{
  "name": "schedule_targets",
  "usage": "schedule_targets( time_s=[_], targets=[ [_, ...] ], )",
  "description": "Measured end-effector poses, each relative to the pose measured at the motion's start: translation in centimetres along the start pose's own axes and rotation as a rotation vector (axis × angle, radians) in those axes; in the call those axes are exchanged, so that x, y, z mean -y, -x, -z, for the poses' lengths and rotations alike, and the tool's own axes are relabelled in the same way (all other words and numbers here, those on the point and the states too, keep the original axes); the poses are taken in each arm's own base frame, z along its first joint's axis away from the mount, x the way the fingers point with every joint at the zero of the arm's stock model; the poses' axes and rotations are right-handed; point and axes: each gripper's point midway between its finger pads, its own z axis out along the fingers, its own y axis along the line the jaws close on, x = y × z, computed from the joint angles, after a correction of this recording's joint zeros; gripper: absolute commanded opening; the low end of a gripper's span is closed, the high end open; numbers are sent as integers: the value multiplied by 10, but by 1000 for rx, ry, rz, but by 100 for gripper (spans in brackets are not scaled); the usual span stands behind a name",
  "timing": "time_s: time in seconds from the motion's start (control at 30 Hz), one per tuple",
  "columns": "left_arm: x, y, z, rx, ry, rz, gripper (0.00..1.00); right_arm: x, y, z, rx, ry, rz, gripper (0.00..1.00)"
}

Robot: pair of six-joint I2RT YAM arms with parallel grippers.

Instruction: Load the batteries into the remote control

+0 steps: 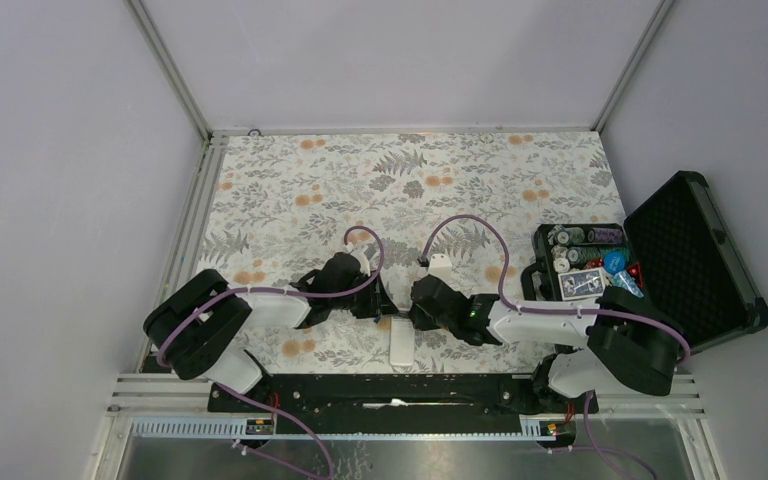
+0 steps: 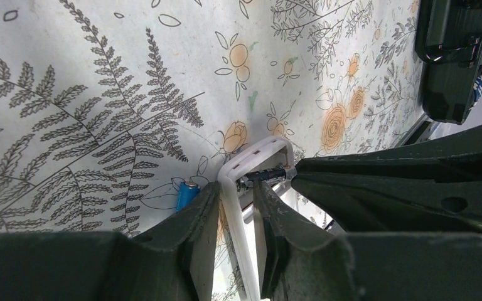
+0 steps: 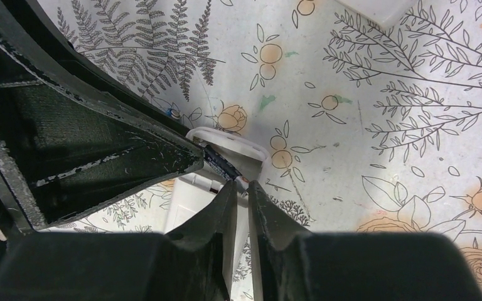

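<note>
Your left gripper [image 2: 235, 191] is closing on the side wall of the remote control [image 2: 255, 157] at the near middle of the table [image 1: 520, 180], where the arms mostly hide it from above. Your right gripper [image 3: 243, 187] is pinched nearly together at a dark battery [image 3: 221, 161] in the remote's open bay, and you cannot tell whether it grips. A blue battery [image 2: 186, 194] lies just beside the remote.

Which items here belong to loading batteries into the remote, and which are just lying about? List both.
Job in hand: remote control; loose blue battery on the table; second battery at the remote's open compartment.
Lying about: black case; chip stacks; card deck.
</note>
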Motion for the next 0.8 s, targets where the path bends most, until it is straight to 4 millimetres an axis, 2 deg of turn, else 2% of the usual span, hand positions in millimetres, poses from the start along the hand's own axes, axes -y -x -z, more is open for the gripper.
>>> schedule_targets(
  time_s=[0.8],
  targets=[
    [-2,1,-2,1,-2,-3,8,3,6,-3,21,-31,21,15]
  ],
)
